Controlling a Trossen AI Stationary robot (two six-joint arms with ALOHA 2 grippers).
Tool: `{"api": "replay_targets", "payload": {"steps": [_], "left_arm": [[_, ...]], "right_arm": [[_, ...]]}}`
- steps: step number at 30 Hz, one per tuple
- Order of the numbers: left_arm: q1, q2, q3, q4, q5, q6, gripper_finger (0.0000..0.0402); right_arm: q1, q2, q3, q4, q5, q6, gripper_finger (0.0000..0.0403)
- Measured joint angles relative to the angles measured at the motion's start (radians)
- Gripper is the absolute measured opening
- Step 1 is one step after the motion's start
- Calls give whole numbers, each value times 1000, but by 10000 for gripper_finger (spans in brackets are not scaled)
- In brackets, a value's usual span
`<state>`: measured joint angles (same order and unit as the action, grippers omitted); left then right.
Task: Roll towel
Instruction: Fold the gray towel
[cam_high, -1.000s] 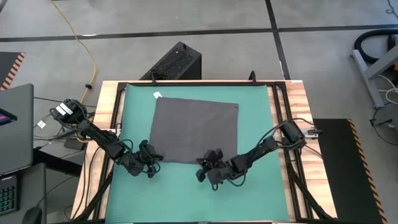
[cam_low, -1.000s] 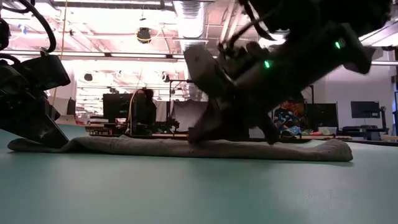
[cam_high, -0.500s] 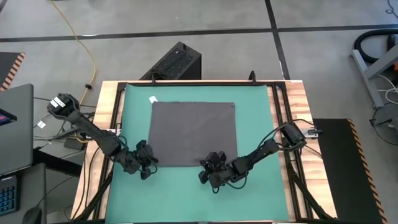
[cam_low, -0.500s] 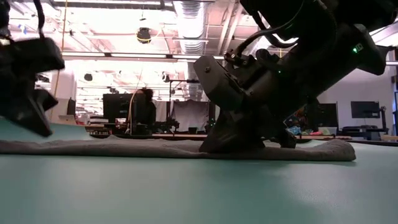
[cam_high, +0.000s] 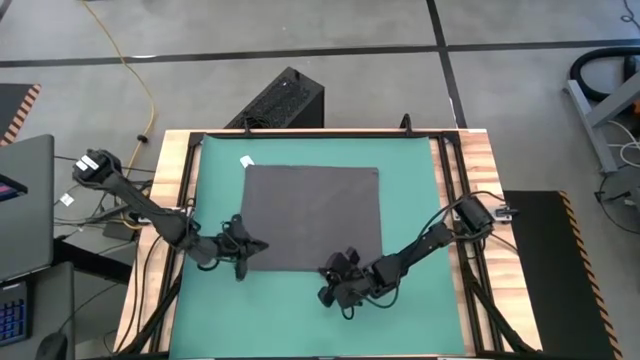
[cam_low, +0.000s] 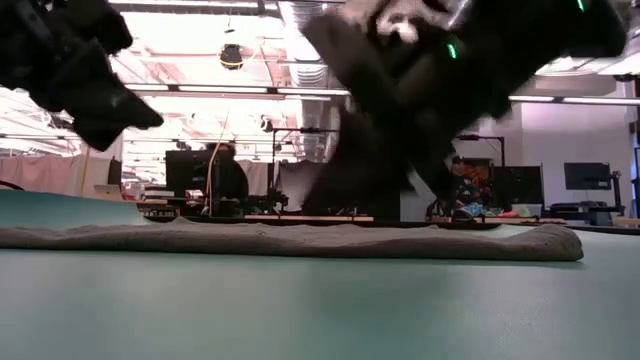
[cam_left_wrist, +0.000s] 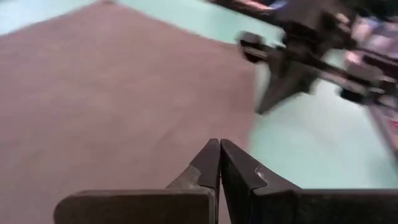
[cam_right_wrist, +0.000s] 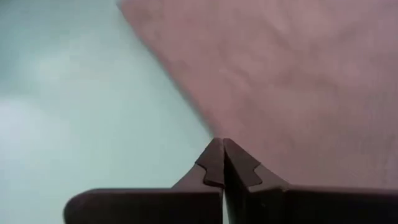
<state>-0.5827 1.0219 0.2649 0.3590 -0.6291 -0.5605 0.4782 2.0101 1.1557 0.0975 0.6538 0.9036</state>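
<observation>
Both tools, left tool (cam_high: 243, 247) and right tool (cam_high: 333, 280), pinched closed, empty, at the flat towel (cam_high: 312, 215); white tag (cam_high: 245, 159) unreadable.

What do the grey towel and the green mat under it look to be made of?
The dark grey towel looks like soft matte woven cloth: it lies limp and flat, with a rumpled, slightly thick edge in the low view, and a small white tag at one corner. The green mat looks like smooth, faintly glossy rubber or vinyl, though that is uncertain.
</observation>
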Motion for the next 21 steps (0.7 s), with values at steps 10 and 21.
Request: {"api": "replay_targets", "payload": {"steps": [10,21], "left_arm": [[70,290,12,295,152,87,0],[81,339,64,301,168,138,0]], "right_arm": [[7,-113,153,-413,-151,-58,95],[115,-143,274,-1045,-187,-48,246]]}}
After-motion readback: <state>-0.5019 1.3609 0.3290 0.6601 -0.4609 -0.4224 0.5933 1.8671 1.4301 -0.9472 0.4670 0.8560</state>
